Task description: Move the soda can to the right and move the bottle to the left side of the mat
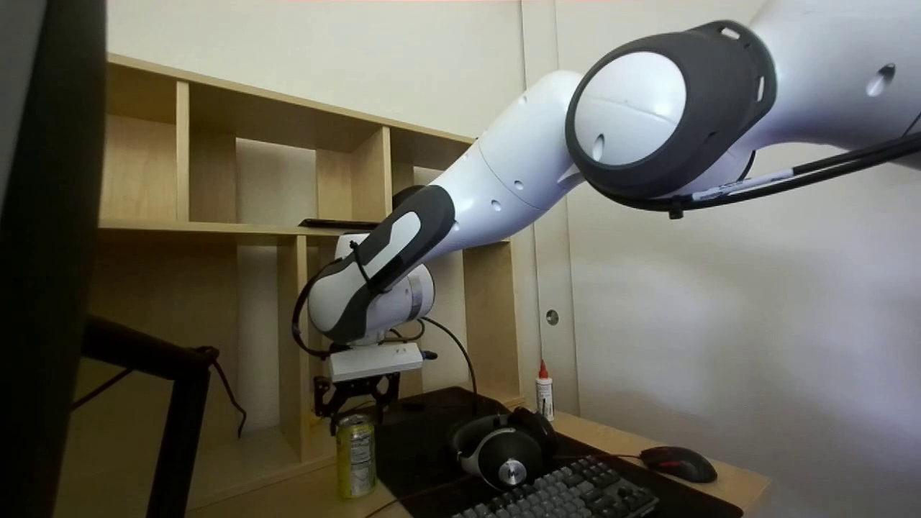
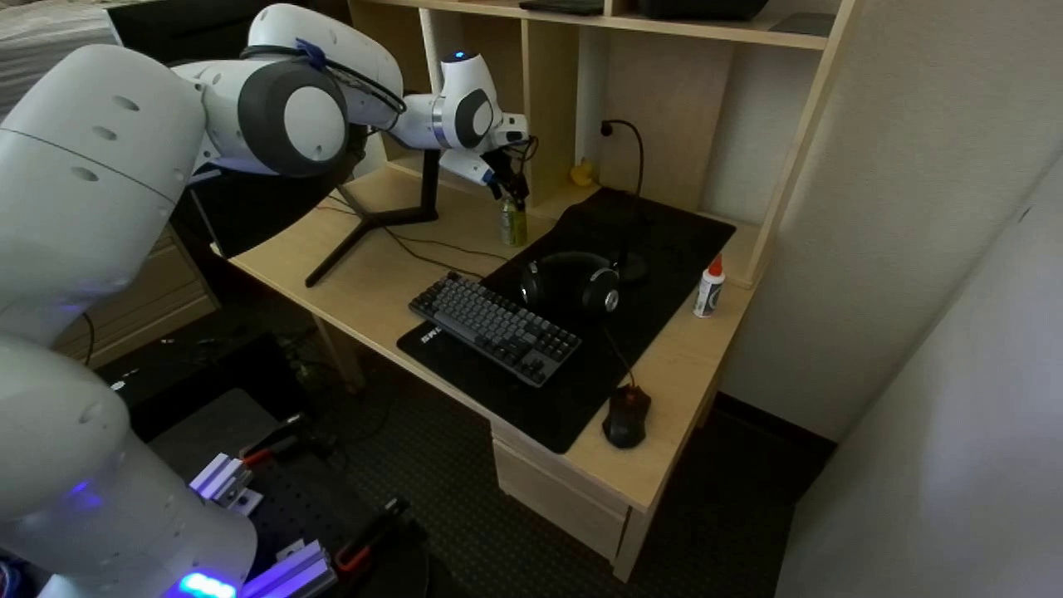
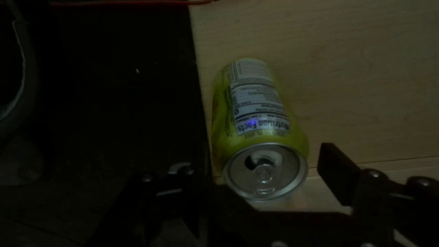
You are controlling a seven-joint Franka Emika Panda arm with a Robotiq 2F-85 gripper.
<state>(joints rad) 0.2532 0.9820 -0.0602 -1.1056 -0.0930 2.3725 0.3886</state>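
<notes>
The yellow-green soda can [image 1: 356, 462] stands upright on the bare desk, close beside the long edge of the black mat [image 2: 673, 241]; it also shows in an exterior view [image 2: 513, 224]. In the wrist view the can [image 3: 255, 103] shows its opened silvery top. My gripper [image 1: 357, 411] is open just above the can's top, its fingers on either side. In the wrist view the gripper [image 3: 267, 168] has a gap between the right finger and the can; the left finger is too dark to judge contact. The whitish bottle [image 2: 708, 292] with its red cap stands upright beyond the mat's opposite edge, out of the wrist view.
Headphones [image 2: 573, 282], a keyboard [image 2: 498, 324] and a thin gooseneck stand [image 2: 641, 166] are on the mat. A mouse [image 2: 627, 417] lies beside it. A black monitor stand [image 2: 378, 220] and cables are on the can's side. A wooden shelf [image 2: 548, 108] rises behind.
</notes>
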